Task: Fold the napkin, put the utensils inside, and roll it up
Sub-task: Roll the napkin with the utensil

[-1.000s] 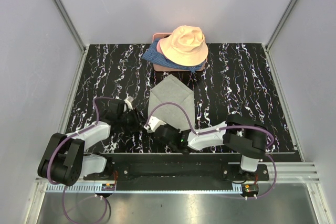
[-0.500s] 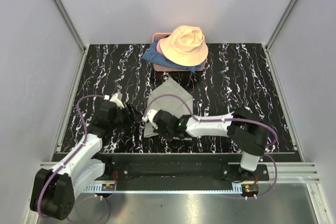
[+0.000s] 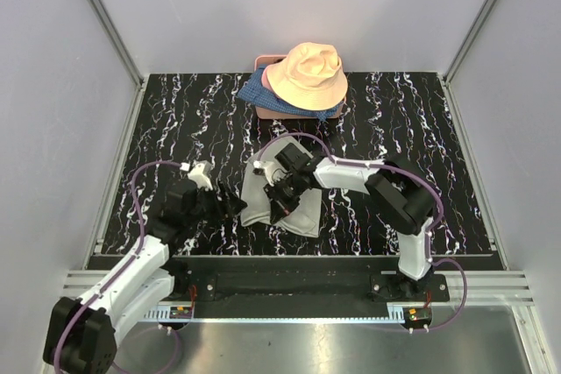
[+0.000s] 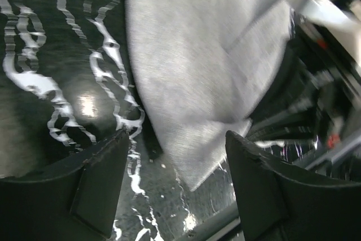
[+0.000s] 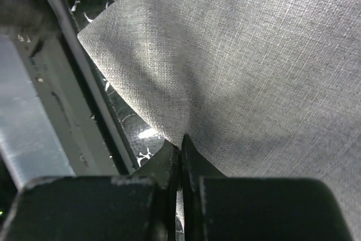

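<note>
Napkin [image 5: 254, 55] cloth is pinched in the right gripper [image 5: 180, 142]. In the right wrist view its two dark fingers [image 5: 161, 167] are pressed together with a fold of the light-grey fabric caught in the seam between them, and creases fan away from that pinch across the weave. From above, this gripper sits over the middle of the napkin, with the right arm [image 3: 346, 172] stretching in from the right side. The napkin lies bunched and partly folded on the black, white-veined table [image 3: 175, 111], toward the front and a little left of centre, one rounded lobe spreading toward the table's near edge. The left gripper [image 4: 176, 139] is just beside the cloth's left edge with its jaws spread wide. The left wrist view shows a pointed corner of the napkin lying between the two fingers, neither of which visibly touches it, and the marbled surface shows beside that corner. Well apart from both grippers, at the back of the table, a peach bucket hat [image 3: 307, 74] rests on a blue patterned fabric [image 3: 252, 92], with a pink edge [image 3: 262, 60] showing behind them.
</note>
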You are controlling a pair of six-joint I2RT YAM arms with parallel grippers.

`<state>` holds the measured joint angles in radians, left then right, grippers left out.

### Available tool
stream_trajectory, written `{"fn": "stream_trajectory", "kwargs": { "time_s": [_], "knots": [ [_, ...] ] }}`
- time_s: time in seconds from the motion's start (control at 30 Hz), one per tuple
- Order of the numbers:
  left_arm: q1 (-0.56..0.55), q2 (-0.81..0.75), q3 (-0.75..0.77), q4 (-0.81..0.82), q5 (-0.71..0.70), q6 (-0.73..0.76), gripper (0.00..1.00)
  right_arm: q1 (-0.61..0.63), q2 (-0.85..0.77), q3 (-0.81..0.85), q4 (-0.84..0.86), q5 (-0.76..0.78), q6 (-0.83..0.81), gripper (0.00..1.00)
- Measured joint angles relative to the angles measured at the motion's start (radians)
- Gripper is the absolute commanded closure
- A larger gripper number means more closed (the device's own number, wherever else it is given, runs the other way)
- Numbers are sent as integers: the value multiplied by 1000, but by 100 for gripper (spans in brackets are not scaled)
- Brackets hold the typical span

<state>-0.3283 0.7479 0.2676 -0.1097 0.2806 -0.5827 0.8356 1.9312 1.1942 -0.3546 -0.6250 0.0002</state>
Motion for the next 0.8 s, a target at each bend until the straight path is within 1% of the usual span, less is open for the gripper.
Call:
{"fn": "stream_trajectory", "kwargs": {
  "time_s": [0.17,0.33,0.57,0.67,0.7,0.77,0.8],
  "knots": [
    [-102,8,0,27,-7,33,25,-52,83,54,-46,-148,6,100],
    [-183,67,0,35,-35,56,26,-92,148,93,-76,-248,19,100],
    [-328,77,0,33,-159,68,28,-119,207,127,-108,-313,25,100],
    [-373,86,1,33,-215,70,34,-124,214,131,-116,-328,25,100],
    [-381,92,1,33,-230,71,44,-124,215,132,-117,-330,25,100],
    [-391,104,2,32,-257,71,56,-126,217,137,-123,-335,25,100],
    [-393,108,2,32,-269,70,60,-127,219,140,-126,-336,25,100]
  ]
}}
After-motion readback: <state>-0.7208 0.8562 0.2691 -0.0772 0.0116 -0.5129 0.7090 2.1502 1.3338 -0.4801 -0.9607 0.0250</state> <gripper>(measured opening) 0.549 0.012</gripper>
